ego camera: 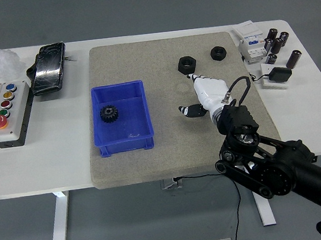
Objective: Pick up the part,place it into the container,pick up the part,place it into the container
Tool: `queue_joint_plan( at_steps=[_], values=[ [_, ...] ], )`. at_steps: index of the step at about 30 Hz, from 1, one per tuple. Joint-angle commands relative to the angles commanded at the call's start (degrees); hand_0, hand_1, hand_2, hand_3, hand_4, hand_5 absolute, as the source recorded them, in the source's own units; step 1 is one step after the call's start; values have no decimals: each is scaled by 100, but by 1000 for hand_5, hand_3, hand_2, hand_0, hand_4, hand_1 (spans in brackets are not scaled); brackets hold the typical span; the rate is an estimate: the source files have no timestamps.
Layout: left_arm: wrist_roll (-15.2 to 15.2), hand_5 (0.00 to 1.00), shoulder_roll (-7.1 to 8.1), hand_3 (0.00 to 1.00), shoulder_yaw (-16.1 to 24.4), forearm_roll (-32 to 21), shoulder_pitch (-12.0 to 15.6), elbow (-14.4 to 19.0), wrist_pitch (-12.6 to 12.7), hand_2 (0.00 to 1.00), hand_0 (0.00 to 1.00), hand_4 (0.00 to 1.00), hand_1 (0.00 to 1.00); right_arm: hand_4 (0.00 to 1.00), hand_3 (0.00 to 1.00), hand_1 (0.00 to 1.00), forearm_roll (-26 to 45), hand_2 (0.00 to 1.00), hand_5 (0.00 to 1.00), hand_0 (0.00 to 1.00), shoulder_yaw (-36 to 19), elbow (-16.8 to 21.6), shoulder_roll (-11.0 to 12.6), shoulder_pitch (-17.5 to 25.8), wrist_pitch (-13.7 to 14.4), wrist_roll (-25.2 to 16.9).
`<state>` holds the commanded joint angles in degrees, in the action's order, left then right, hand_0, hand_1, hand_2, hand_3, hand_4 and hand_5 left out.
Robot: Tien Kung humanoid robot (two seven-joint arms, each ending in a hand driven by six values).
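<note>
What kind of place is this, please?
Probably a robotics lab or test bench: a white table with a button box, electrical parts, and a blue bin holding a gear.
</note>
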<state>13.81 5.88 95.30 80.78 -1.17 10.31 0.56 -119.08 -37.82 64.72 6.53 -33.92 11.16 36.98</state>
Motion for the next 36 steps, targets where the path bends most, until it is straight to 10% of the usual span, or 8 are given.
queue_joint_plan(
  at_steps=[8,9,14,15,20,21,36],
  values=[
    [5,349,8,616,3,6,-6,0,0,556,615,613,544,827,863,690,-19,810,390,426,43,-347,28,-73,-193,0],
    [5,348,9,616,2,6,-8,0,0,555,614,613,544,636,750,632,-39,754,266,384,29,-399,32,-91,-199,0],
    [8,348,4,616,-6,3,-11,0,-4,555,614,613,544,636,750,632,0,754,266,384,23,-664,38,-149,-172,0],
    [8,349,3,616,-7,2,-11,0,-5,555,615,613,544,407,651,586,25,663,308,352,25,-718,37,-154,-158,0],
    [9,349,4,616,-9,4,-10,0,-6,555,615,613,544,407,651,586,132,663,308,352,47,-882,25,-168,-83,0],
    [8,350,5,616,-8,5,-10,0,-6,555,614,613,544,102,588,508,155,552,257,327,54,-901,20,-170,-70,0],
    [-1,350,7,616,-28,-12,-18,0,-7,555,614,613,545,180,368,453,260,340,97,293,192,-636,82,-242,369,0]
  ],
)
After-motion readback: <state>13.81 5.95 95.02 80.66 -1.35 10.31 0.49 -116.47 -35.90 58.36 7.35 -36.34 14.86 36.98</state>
